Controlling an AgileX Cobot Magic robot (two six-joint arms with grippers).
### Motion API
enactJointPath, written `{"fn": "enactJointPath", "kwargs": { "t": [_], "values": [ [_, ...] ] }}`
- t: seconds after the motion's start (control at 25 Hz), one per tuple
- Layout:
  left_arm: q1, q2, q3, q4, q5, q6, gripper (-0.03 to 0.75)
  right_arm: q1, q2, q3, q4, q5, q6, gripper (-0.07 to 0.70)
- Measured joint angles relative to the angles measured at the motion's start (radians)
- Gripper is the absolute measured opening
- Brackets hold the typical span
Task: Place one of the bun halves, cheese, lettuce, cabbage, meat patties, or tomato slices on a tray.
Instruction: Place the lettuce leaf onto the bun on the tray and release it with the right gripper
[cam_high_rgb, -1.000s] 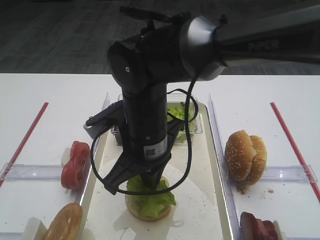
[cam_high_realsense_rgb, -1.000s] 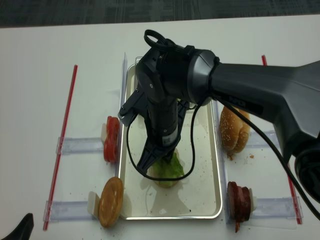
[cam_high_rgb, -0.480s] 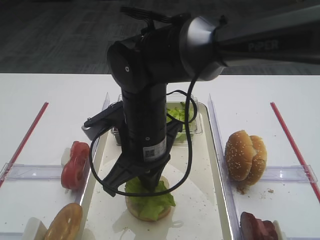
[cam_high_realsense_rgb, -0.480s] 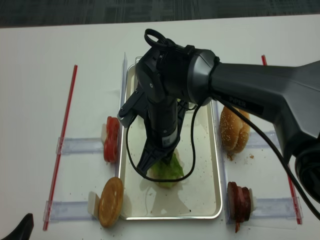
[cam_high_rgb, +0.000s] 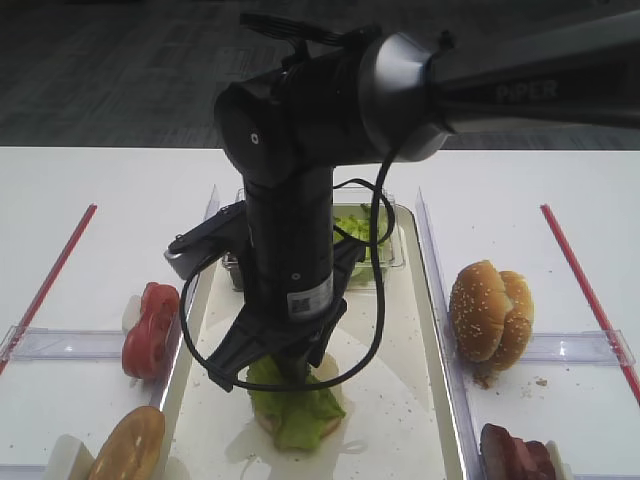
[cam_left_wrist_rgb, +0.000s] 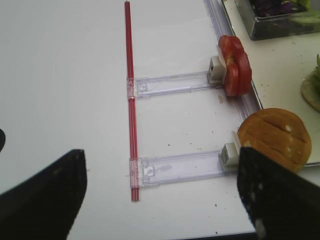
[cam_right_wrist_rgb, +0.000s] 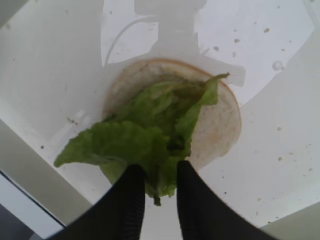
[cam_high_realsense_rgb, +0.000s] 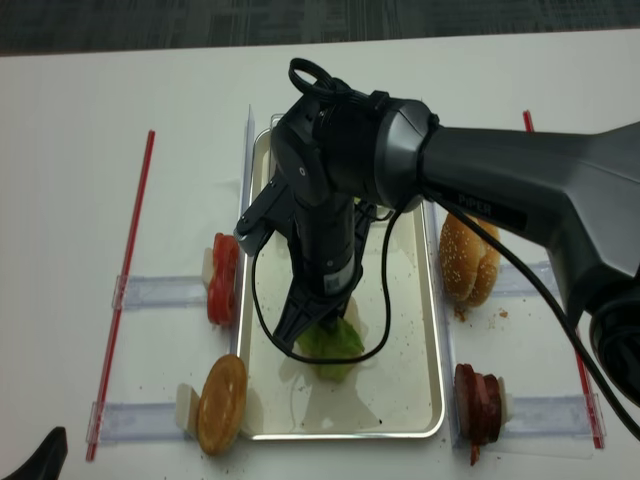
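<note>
Your tray (cam_high_rgb: 425, 330) is the broad, rigid base here, crumb-speckled and wet in patches, so expect anything laid on it to slide a little. On it sits the flat pale bun half (cam_right_wrist_rgb: 220, 125), firm enough to carry a load but easily dented. Draped over that bun, spilling off its near edge, is the lettuce (cam_right_wrist_rgb: 145, 135): a thin ruffled leaf, very light, limp, prone to tearing and to clinging to rubber. Your right gripper (cam_right_wrist_rgb: 160, 192) stands directly over the leaf's stem end, its fingers (cam_right_wrist_rgb: 131, 200) set slightly apart with that end between them; I judge they barely pinch it, if at all. If you must retake it, grip that thicker stem end, not the frill. Your left gripper (cam_left_wrist_rgb: 160, 195) hangs spread wide over the bare table, well away, holding nothing
</note>
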Motion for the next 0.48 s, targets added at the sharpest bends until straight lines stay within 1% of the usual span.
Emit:
{"fn": "enactJointPath", "kwargs": {
  "t": [0.08,0.24,0.48],
  "values": [
    [0.0,0.0,0.0,0.0,0.0,0.0,0.565,0.0,0.0,0.0,-0.016,0.0,0.013,0.23],
    [0.0,0.0,0.0,0.0,0.0,0.0,0.565,0.0,0.0,0.0,-0.046,-0.001,0.027,0.299],
    [0.0,0.0,0.0,0.0,0.0,0.0,0.565,0.0,0.0,0.0,-0.063,-0.005,0.039,0.426]
  ]
}}
